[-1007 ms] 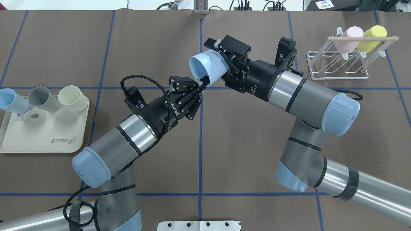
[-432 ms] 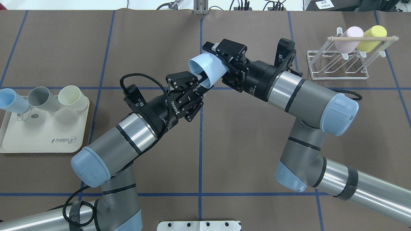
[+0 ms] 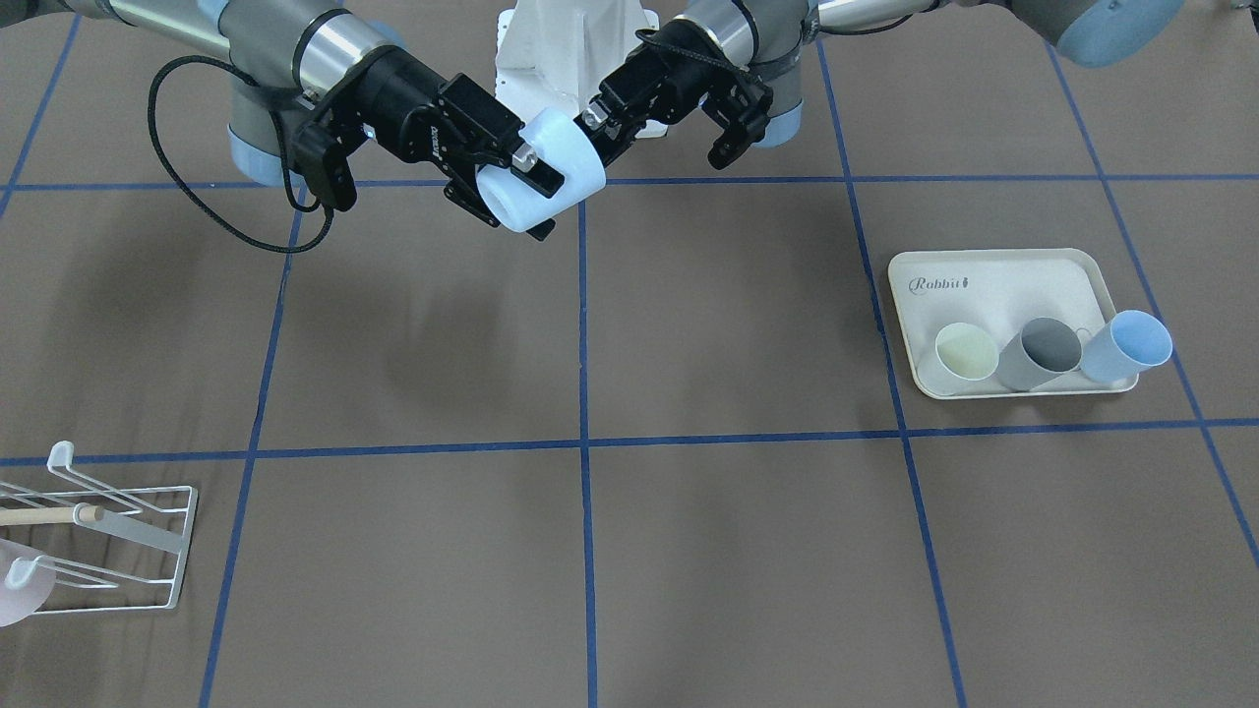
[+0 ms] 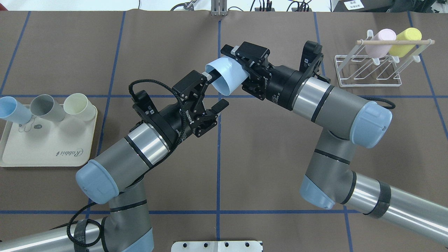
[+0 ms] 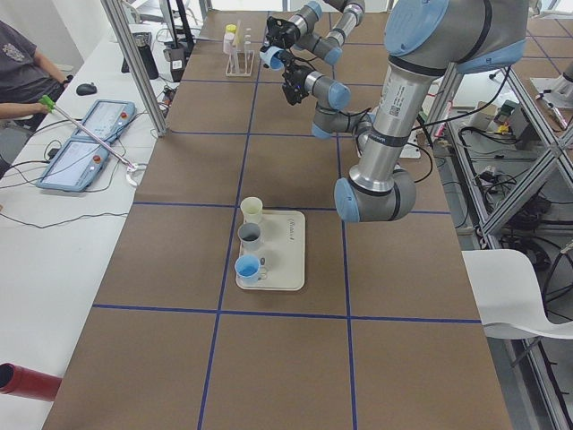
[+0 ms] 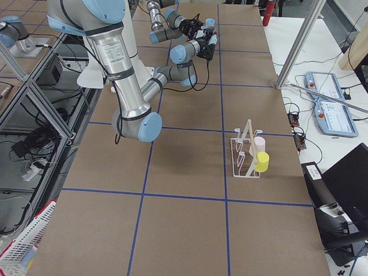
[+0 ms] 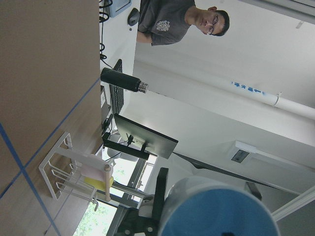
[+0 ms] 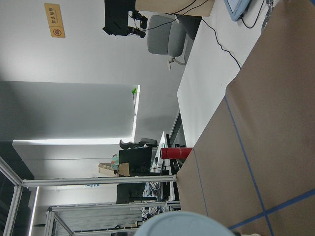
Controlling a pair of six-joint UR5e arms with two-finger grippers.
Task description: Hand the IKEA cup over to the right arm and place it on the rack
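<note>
A light blue IKEA cup (image 4: 225, 75) lies on its side in the air over the table's middle, mouth toward my left arm. My right gripper (image 4: 239, 68) is shut on the cup's base end; it also shows in the front view (image 3: 511, 187) with the cup (image 3: 556, 167). My left gripper (image 4: 214, 89) is open; one fingertip sits at the cup's rim, the other hangs free below it. The white wire rack (image 4: 367, 71) stands at the far right with a pink cup (image 4: 379, 43) and a yellow cup (image 4: 406, 42) on its prongs.
A cream rabbit-print tray (image 4: 45, 147) at the left edge holds a blue, a grey and a cream cup (image 4: 79, 106) standing upright. A person shows in the left wrist view (image 7: 182, 22), beyond the table.
My left gripper's fingers have spread apart and let go of the cup's rim. The cup stays in my right gripper, almost where it was.
</note>
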